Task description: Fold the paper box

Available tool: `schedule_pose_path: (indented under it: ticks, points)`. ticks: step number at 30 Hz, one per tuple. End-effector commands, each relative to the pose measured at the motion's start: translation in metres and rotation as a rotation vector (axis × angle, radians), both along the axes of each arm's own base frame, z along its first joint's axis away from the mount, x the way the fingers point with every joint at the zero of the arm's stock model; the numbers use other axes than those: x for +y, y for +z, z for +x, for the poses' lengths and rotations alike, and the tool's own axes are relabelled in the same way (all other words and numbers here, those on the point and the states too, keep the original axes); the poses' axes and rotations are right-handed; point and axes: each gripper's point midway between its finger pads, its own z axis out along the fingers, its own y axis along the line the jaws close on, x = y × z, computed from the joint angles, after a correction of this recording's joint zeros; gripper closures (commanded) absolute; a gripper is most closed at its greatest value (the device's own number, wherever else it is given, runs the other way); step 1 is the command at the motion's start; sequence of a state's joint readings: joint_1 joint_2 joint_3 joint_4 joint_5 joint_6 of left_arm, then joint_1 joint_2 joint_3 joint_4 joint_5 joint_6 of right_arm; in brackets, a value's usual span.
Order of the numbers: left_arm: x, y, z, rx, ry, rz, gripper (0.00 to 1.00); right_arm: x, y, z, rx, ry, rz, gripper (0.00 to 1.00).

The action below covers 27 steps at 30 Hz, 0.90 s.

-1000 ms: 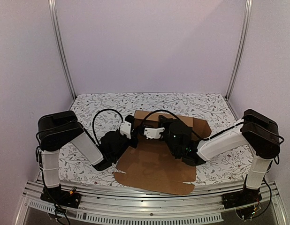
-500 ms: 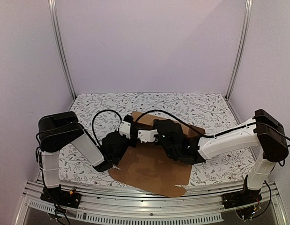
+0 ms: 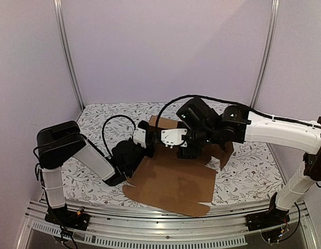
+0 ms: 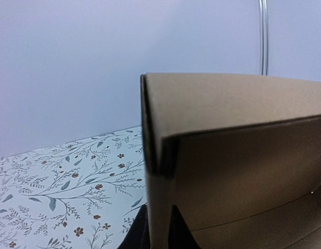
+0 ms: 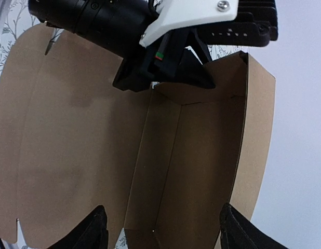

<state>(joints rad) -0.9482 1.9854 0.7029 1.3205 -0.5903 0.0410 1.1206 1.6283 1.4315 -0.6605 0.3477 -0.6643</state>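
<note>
The paper box (image 3: 171,179) lies as a mostly flat brown cardboard sheet mid-table, with its rear and right flaps (image 3: 223,150) standing up. At the rear left corner my left gripper (image 3: 151,145) is shut on an upright folded wall. In the left wrist view that wall (image 4: 228,129) runs between the black fingers (image 4: 132,236) of the left gripper (image 4: 158,233). My right gripper (image 3: 190,151) hovers above the rear trough, open and holding nothing. In the right wrist view, the right gripper (image 5: 165,231) spans the folded channel (image 5: 186,155), with the left gripper (image 5: 165,67) ahead.
A floral tablecloth (image 3: 98,119) covers the table. Metal frame posts (image 3: 67,52) (image 3: 264,52) stand at the back corners against purple walls. An aluminium rail (image 3: 160,228) runs along the near edge, carrying both arm bases.
My right gripper opened, let go of the cardboard and rose off the sheet. The left gripper tightened on the rear left wall. The sheet shifted slightly and its right flap stands higher.
</note>
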Motion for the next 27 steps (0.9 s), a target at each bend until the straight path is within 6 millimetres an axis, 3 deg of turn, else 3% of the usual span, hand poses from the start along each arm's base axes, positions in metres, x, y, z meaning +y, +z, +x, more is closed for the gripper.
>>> schedule_pose_path:
  ticks: [1, 6, 8, 10, 13, 16, 18, 22, 27]
  points:
    - [-0.005, 0.019, 0.002, 0.007, -0.070, -0.009, 0.87, -0.044, 0.046, -0.017, 0.269, -0.022, 0.123, 0.26]
    - [-0.017, 0.015, -0.002, 0.056, -0.200, 0.019, 0.87, -0.083, 0.105, 0.018, 0.342, -0.086, 0.359, 0.20]
    - [-0.022, 0.012, -0.005, 0.071, -0.244, 0.034, 0.87, -0.100, 0.114, 0.043, 0.349, -0.147, 0.427, 0.20]
    - [-0.027, 0.010, -0.008, 0.081, -0.290, 0.041, 0.87, -0.111, 0.105, 0.067, 0.378, -0.214, 0.460, 0.20]
    - [-0.035, 0.004, -0.014, 0.100, -0.358, 0.056, 0.87, -0.123, 0.066, 0.109, 0.467, -0.331, 0.487, 0.22]
    - [-0.041, -0.003, -0.017, 0.138, -0.395, 0.058, 0.86, -0.121, 0.011, 0.139, 0.578, -0.421, 0.469, 0.26]
    - [-0.043, -0.006, -0.014, 0.146, -0.393, 0.067, 0.86, -0.112, -0.020, 0.151, 0.643, -0.438, 0.464, 0.29]
    - [-0.046, -0.008, 0.004, 0.149, -0.342, 0.089, 0.86, -0.088, -0.053, 0.172, 0.777, -0.460, 0.494, 0.33]
    - [-0.056, -0.009, 0.036, 0.181, -0.307, 0.097, 0.86, -0.079, -0.102, 0.181, 0.889, -0.496, 0.443, 0.34]
